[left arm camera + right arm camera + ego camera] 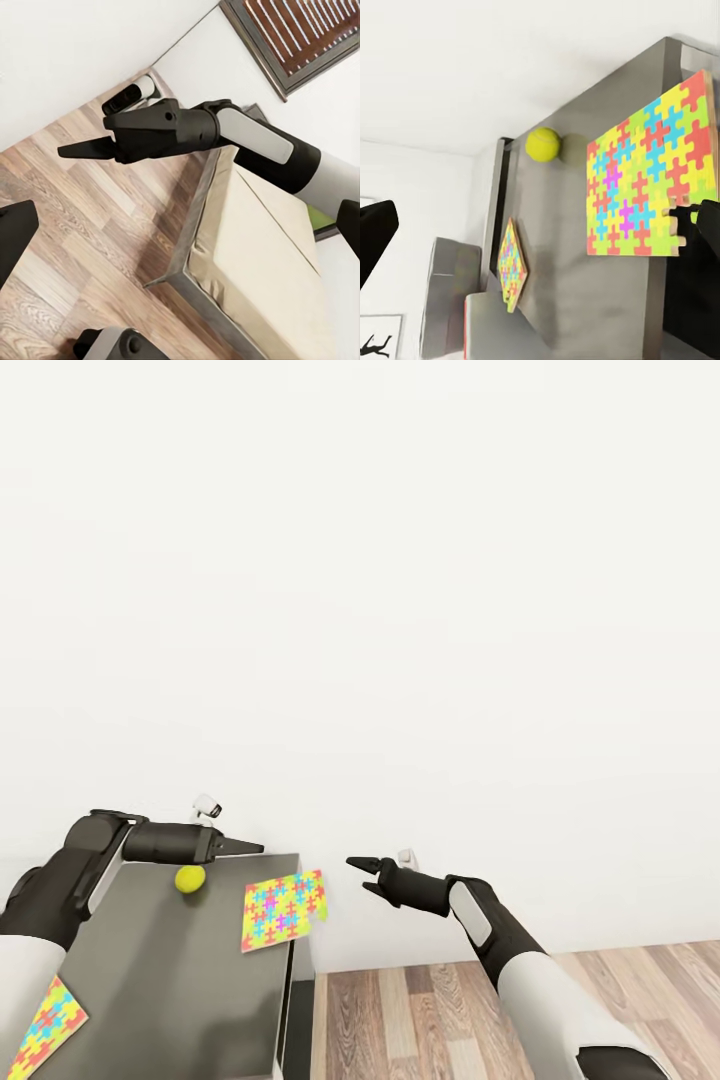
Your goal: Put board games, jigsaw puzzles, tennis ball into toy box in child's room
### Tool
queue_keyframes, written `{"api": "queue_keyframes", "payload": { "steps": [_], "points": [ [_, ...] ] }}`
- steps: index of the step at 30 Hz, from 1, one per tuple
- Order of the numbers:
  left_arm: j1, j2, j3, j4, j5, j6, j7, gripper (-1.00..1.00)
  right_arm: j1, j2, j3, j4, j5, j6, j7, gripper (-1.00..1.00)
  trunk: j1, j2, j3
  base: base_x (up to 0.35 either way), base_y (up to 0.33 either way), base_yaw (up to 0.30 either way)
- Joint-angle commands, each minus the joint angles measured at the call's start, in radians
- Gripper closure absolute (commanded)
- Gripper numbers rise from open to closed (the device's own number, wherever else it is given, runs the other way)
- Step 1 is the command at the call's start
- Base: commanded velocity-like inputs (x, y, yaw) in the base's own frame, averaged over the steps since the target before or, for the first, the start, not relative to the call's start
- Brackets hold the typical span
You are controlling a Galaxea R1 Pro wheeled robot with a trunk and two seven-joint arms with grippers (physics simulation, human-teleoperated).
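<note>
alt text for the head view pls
A grey table at lower left holds a tennis ball and two jigsaw puzzles, one overhanging its right edge, one at its left. Both grippers, left and right, hover before a white wall.

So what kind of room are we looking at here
Most likely a child's bedroom or playroom: white walls, a wood-plank floor, a cream-topped bed, and toys on a dark grey table, namely two bright jigsaw puzzles and a tennis ball.
</note>
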Motion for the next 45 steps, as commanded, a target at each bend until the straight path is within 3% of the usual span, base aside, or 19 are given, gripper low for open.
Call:
{"api": "queue_keyframes", "payload": {
  "steps": [1, 45],
  "points": [
    [-0.001, 0.001, -0.003, 0.000, 0.005, 0.010, -0.001, -1.00, -0.001, 0.001, -0.004, 0.000, -0.001, 0.006, 0.001, -1.00, 0.004, -0.008, -0.004, 0.000, 0.000, 0.000],
    [-0.001, 0.005, -0.001, -0.003, 0.008, 0.010, -0.001, -1.00, -0.001, 0.002, -0.003, 0.001, -0.001, 0.004, 0.000, -1.00, 0.173, -0.316, -0.142, 0.000, 0.000, 0.000]
  ]
}}
